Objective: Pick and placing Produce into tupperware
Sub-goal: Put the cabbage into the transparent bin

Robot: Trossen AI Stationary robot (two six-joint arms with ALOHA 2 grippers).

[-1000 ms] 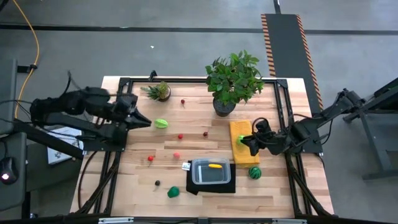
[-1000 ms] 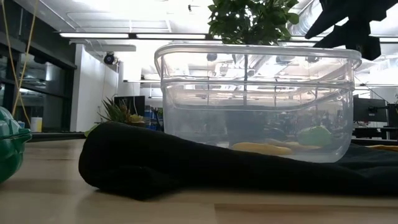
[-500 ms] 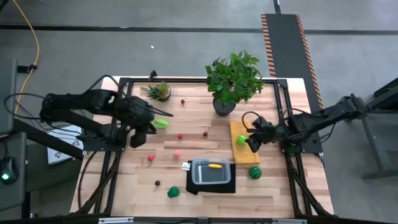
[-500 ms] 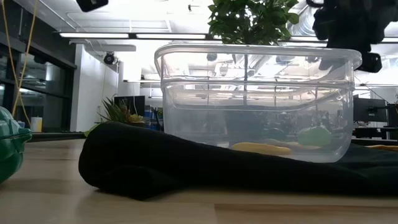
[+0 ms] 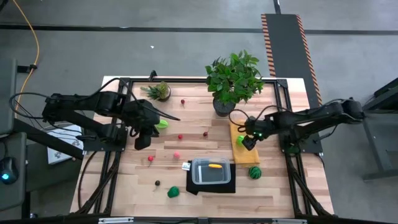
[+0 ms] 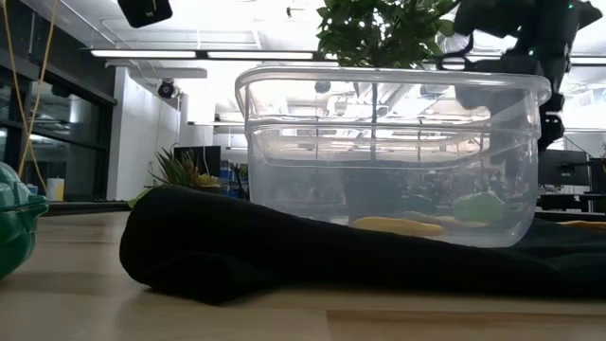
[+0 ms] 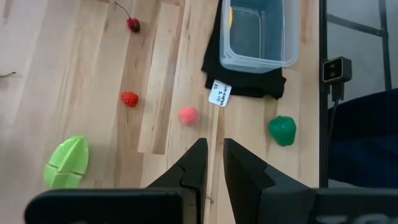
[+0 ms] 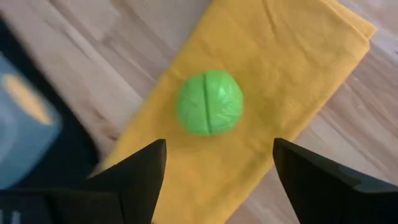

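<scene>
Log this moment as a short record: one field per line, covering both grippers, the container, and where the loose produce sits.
right gripper: open, above the round green piece, not touching it
round green piece: lying on the yellow cloth
left gripper: fingers nearly together, holding nothing, over the table's left part near the light green piece
tupperware: on the black mat, holds one yellow piece
loose on table: pink piece, red piece, cherry, dark green piece
</scene>
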